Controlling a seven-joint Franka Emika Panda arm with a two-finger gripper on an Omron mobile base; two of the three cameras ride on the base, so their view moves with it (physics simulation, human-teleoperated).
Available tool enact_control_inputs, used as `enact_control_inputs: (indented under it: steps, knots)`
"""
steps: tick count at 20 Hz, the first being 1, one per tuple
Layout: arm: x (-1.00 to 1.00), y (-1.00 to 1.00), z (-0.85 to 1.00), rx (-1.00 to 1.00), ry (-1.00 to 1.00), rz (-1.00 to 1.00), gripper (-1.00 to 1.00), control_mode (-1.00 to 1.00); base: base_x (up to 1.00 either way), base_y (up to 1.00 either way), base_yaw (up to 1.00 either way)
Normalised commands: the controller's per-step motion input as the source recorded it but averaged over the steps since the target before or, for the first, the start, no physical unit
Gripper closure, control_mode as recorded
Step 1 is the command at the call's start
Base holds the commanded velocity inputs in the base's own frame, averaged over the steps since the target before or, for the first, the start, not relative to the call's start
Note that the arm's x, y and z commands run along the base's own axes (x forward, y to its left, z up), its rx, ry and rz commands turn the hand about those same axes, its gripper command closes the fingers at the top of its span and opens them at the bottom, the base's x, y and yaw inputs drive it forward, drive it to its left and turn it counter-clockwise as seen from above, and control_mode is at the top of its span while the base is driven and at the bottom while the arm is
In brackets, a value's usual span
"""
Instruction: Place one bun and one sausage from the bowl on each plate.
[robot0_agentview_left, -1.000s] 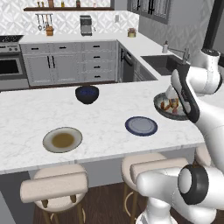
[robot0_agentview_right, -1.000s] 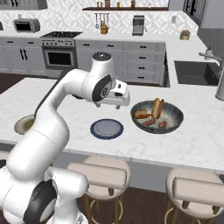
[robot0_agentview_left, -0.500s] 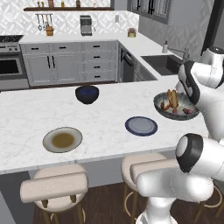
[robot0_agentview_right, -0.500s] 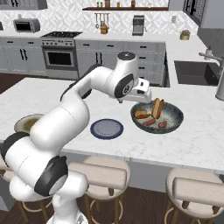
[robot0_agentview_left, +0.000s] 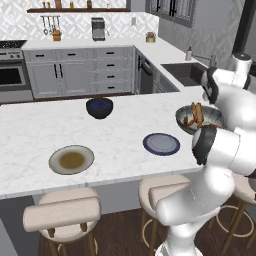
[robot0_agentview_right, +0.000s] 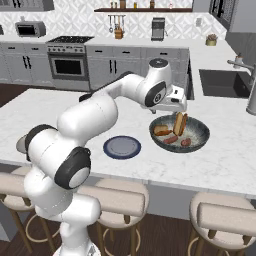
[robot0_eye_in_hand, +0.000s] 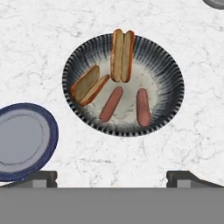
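The bowl (robot0_eye_in_hand: 170, 83) holds two buns (robot0_eye_in_hand: 121, 54) and two sausages (robot0_eye_in_hand: 111, 103).

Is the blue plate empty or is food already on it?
Empty: the blue plate is bare; both buns and both sausages lie in the bowl.

I see the bowl (robot0_eye_in_hand: 168, 76), wide and shallow, near the worktop's right end, holding everything. One bun (robot0_eye_in_hand: 121, 55) leans on its far wall; the other bun (robot0_eye_in_hand: 89, 84) lies tilted beside it. Both sausages (robot0_eye_in_hand: 111, 104) lie flat on the bowl's floor. The blue plate (robot0_agentview_right: 122, 147) sits just beside the bowl; the beige plate (robot0_agentview_left: 71, 159) lies well apart, bare.
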Motion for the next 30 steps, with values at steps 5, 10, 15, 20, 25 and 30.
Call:
enact_control_inputs:
  steps: [5,10,15,20,25,30]
  knots:
    - [0.68,-0.12,-0.20,-0.05,0.00,0.00,-1.00,-1.00,0.00,0.00,0.00]
    - [0.59,0.00,-0.56,0.01,0.00,0.00,-1.00,-1.00,0.00,0.00,0.00]
    - [0.51,0.00,-0.59,0.00,0.00,0.00,-1.00,-1.00,0.00,0.00,0.00]
    - [0.47,0.00,-0.37,0.00,0.00,0.00,-1.00,-1.00,0.00,0.00,0.00]
    - [0.34,-0.05,-0.24,0.00,0.00,0.00,-1.00,-1.00,0.00,0.00,0.00]
    - [0.31,-0.14,-0.23,0.00,0.00,0.00,-1.00,-1.00,0.00,0.00,0.00]
